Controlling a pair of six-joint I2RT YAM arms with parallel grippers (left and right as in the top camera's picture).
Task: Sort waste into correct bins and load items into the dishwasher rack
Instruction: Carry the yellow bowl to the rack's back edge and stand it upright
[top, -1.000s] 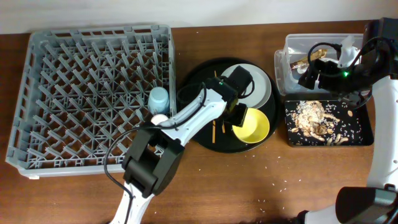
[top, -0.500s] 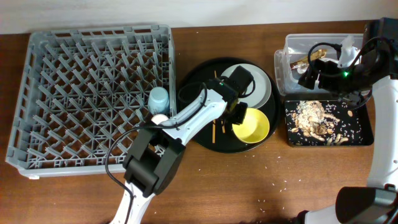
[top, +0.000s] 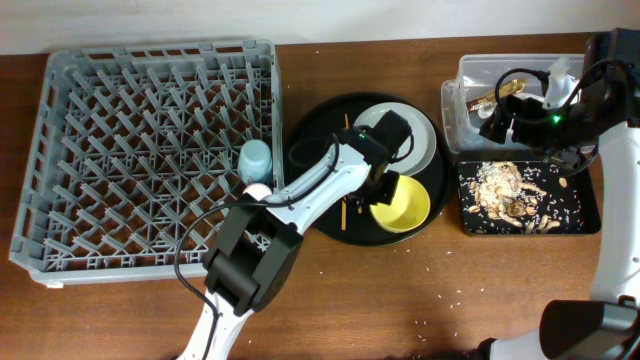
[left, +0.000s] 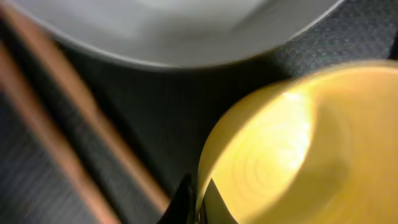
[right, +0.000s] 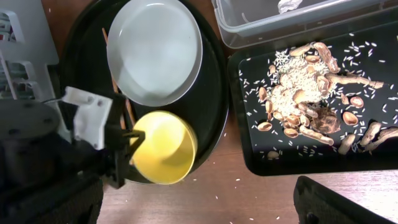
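While the rack (top: 150, 150) on the left keeps its blue cup (top: 256, 157) as before, the left gripper (top: 381, 192) has edged in on the round black tray (top: 320, 130). Its fingers are pinched on the left rim of the yellow bowl (top: 408, 205), which has been nudged slightly leftward. The right gripper (top: 500, 115) stays over the clear tub (top: 470, 70); its fingers are spread wide.

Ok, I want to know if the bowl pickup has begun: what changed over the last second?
The left gripper edged slightly lower in the overhead view. Its fingers now straddle the left rim of the yellow bowl, and they have closed. The bowl seems nudged a touch left and is not lifted. The plate, chopsticks and blue cup stayed put.
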